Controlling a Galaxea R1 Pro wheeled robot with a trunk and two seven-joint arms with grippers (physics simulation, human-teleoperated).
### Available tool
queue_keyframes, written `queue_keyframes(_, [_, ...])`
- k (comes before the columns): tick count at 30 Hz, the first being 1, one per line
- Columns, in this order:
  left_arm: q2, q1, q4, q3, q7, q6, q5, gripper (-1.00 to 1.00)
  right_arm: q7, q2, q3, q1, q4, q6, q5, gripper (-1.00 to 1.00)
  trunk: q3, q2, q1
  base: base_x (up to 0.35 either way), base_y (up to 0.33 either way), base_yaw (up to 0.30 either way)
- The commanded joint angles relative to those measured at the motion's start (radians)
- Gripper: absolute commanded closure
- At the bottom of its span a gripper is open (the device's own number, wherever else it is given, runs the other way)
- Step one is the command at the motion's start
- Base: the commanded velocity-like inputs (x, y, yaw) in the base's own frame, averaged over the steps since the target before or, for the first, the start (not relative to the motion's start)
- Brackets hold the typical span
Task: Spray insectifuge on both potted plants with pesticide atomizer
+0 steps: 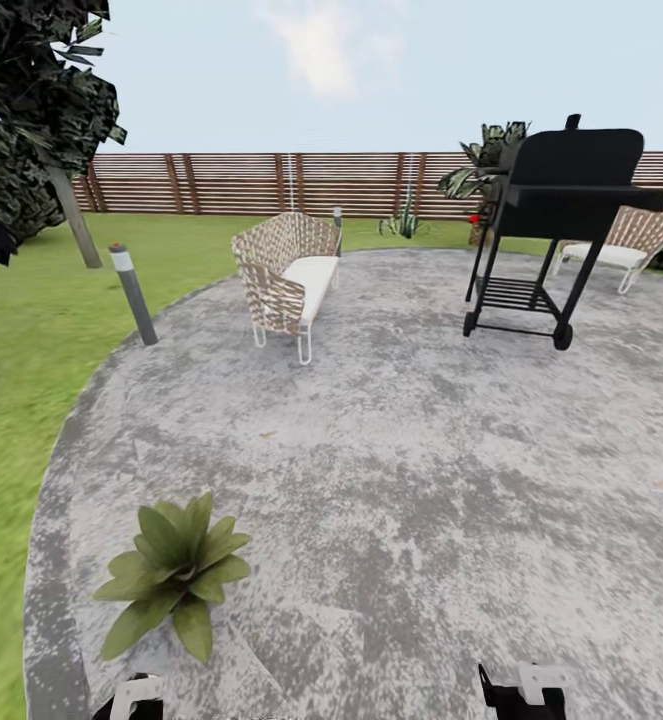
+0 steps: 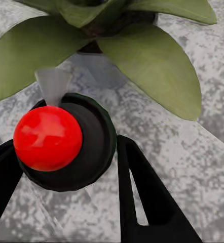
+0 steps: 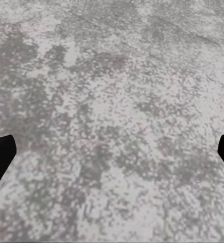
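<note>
Grey patio underlies the left jaws gripping the pesticide atomizer (image 2: 66,144) beside a potted plant (image 2: 142,55); right jaws wide.

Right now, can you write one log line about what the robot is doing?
left gripper: shut on pesticide atomizer | aim: potted plant on patio | right gripper: open, over bare paving

Grey patio (image 1: 391,450), wicker sofa (image 1: 286,278), fence (image 1: 271,183)
</note>
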State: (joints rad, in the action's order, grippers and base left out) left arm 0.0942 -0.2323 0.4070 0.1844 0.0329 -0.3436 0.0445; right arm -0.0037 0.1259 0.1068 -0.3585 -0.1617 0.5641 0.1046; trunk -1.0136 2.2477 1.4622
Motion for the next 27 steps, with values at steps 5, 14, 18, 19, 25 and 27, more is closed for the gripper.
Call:
queue_keyframes(5, [-0.001,-0.001,-0.001,0.005,0.004,-0.004,0.005,1.0,-0.001,0.0,0.008,0.0,0.001,0.003,0.011,-1.0,-0.001,0.0,0.0,-0.176,0.264,0.277])
queue_keyframes(14, [-0.001,-0.001,-0.001,0.006,0.004,-0.003,0.005,1.0,0.0,0.0,0.009,0.0,0.001,0.003,0.011,-1.0,-0.001,0.0,0.0,-0.205,0.202,0.277])
queue_keyframes(18, [-0.001,-0.001,-0.001,0.006,0.004,-0.004,0.005,1.0,-0.001,0.0,0.008,0.0,0.0,0.003,0.011,-1.0,-0.001,0.0,0.0,-0.026,0.024,0.215])
queue_keyframes(19, [-0.001,-0.001,-0.001,0.006,0.004,-0.004,0.005,1.0,0.0,0.0,0.008,0.0,0.0,0.003,0.01,-1.0,-0.001,0.0,0.0,-0.007,0.007,0.081])
queue_keyframes(25, [-0.001,-0.001,-0.001,0.006,0.004,-0.003,0.005,1.0,-0.001,0.0,0.009,0.0,-0.002,0.003,0.01,-1.0,-0.001,0.0,0.0,-0.002,0.002,0.02])
queue_keyframes(27, [0.0,-0.001,0.0,0.006,0.004,-0.004,0.005,1.0,0.0,0.0,0.009,0.0,-0.001,0.003,0.01,-1.0,-0.001,0.0,0.0,0.0,0.0,0.1])
